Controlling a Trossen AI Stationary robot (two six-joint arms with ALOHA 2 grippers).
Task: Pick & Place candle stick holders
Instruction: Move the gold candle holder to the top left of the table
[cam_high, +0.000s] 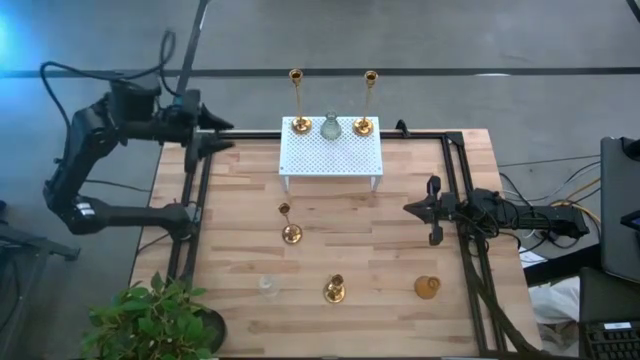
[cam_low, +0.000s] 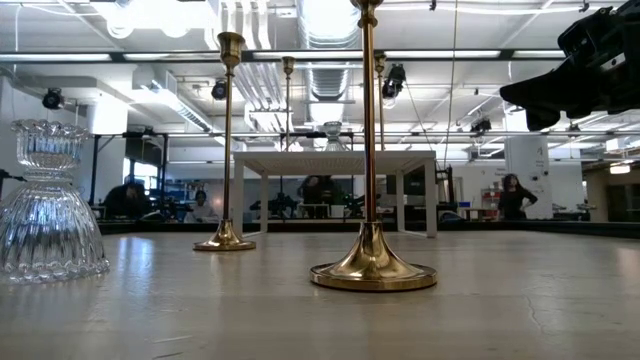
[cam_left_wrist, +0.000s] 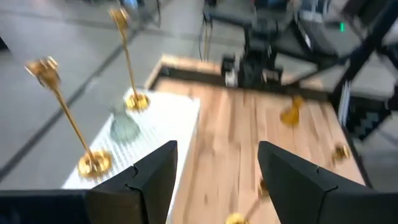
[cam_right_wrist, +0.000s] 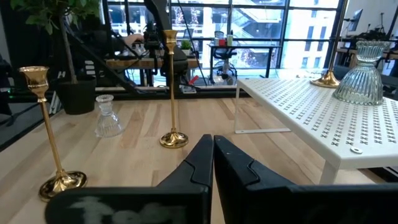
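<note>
- Hovering off the table's far-left corner, left gripper (cam_high: 222, 137) is part open and empty; swinging in, it could clip the tall brass holder (cam_high: 298, 100) on the white rack (cam_high: 332, 157).
- Loose holders (cam_high: 290, 222) on the table tip easily.
- Right gripper (cam_high: 418, 209) is clenched, empty, at the right edge.

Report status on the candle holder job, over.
Left gripper open, empty, at the table's far left corner. Right gripper shut, empty. Three holders on rack, four on table. Nothing blocking.
</note>
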